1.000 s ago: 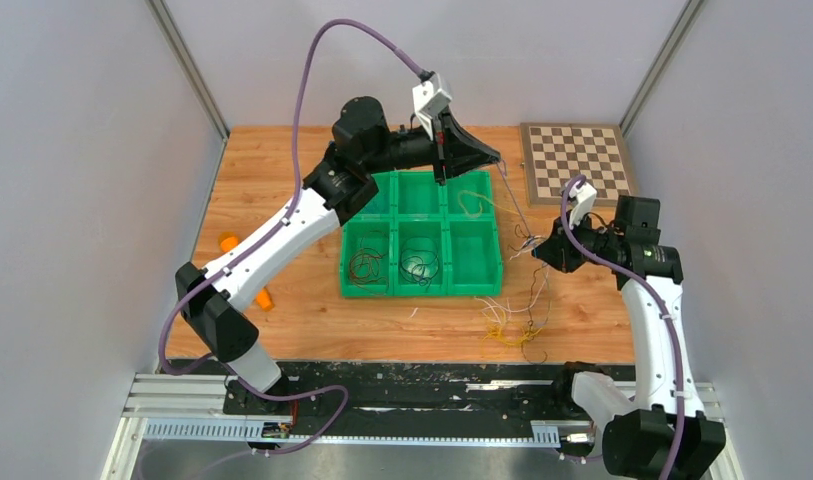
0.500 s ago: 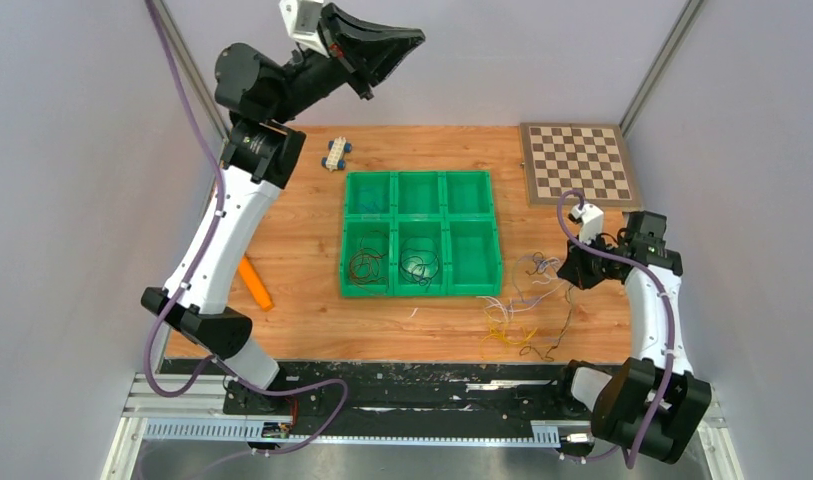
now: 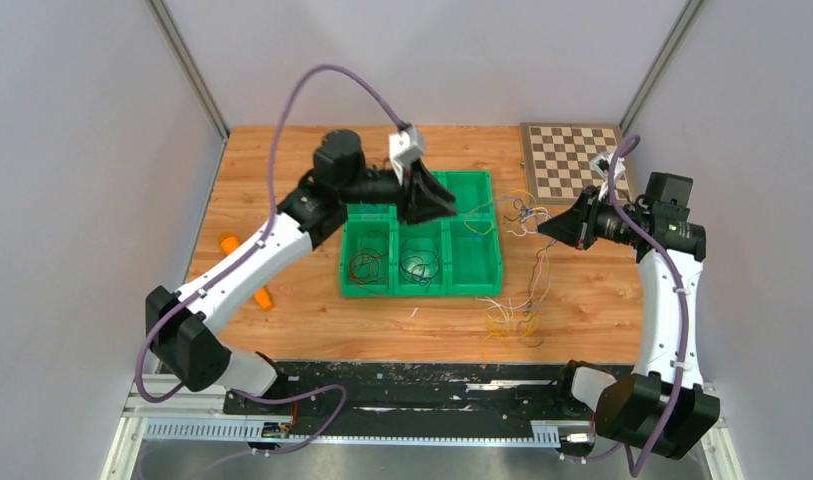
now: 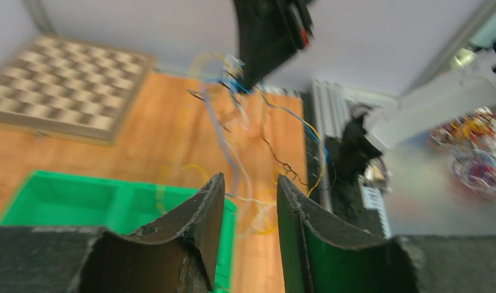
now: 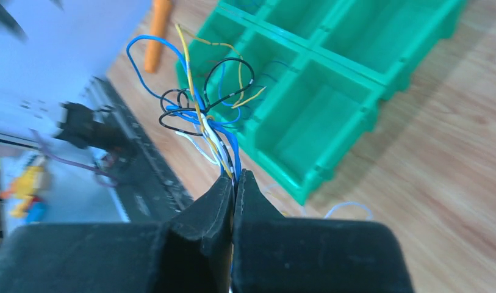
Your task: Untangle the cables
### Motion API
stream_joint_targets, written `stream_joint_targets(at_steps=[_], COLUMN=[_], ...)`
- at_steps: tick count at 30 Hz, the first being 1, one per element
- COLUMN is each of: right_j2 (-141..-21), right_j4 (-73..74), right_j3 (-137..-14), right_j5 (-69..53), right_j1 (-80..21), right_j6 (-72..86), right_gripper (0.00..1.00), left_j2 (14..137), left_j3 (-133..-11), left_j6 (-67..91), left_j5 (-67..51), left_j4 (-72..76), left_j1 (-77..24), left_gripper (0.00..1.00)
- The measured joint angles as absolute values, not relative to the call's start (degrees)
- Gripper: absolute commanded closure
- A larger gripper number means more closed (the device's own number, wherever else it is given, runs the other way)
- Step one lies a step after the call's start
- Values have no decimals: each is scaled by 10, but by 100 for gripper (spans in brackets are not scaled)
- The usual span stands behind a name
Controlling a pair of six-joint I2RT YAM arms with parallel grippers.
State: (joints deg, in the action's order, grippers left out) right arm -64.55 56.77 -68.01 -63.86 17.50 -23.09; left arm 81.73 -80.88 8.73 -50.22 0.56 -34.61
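Note:
My right gripper (image 3: 544, 228) is shut on a tangle of cables (image 3: 517, 212) in blue, yellow, black and white, and holds it above the table right of the green tray (image 3: 420, 292). Strands hang from it to a loose pile (image 3: 512, 325) on the wood. In the right wrist view the bundle (image 5: 202, 116) fans out from between the closed fingers (image 5: 235, 174). My left gripper (image 3: 448, 205) is open and empty over the tray's back right part, facing the tangle (image 4: 233, 91). Its fingers (image 4: 250, 183) stand apart. Two front compartments hold coiled cables (image 3: 367, 265) (image 3: 417, 266).
A chessboard (image 3: 575, 160) lies at the back right corner. One long orange piece lies left of the tray, by the left arm. The black base rail (image 3: 412, 375) runs along the near edge. Grey walls enclose the table.
My left arm swung up to the back left and has come back down over the tray, now open. My right gripper has lifted the tangle up and toward the back.

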Motion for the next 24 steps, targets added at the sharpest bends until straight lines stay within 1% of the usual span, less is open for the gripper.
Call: stream_joint_targets(at_steps=[5,9,11,12,14,19,21,23,24], right_j2=[-634,-609,-590,-577,-556,-518,-508,-499,-495], right_j4=[487,445,432,426,421,410,408,407,406], right_j3=[-650,-628,-622,-617,-613,-612,-612,-610,-609], right_j5=[-692,-701,-701,-701,-701,-689,-678,-663,-657], right_j1=[157,122,105,98,90,86,81,72,69], right_j6=[-54,34,58,68,80,92,92,91,90], right_gripper=[100,97,96,96,96,97,97,97,96], left_j2=[819,850,883,898,932,974,976,976,976], left_j3=[-738,-739,-754,-760,-773,-785,-785,-785,-785], left_j6=[91,155,193,207,239,299,320,341,350], left_j5=[-494,-492,-486,-482,-469,-445,-446,-449,-451], left_j4=[20,107,145,159,176,193,211,241,256], left_j1=[-447,-483,-486,-486,-486,-486,-486,-485,-485], left_gripper=[58,55,45,37,33,32,27,24,26])
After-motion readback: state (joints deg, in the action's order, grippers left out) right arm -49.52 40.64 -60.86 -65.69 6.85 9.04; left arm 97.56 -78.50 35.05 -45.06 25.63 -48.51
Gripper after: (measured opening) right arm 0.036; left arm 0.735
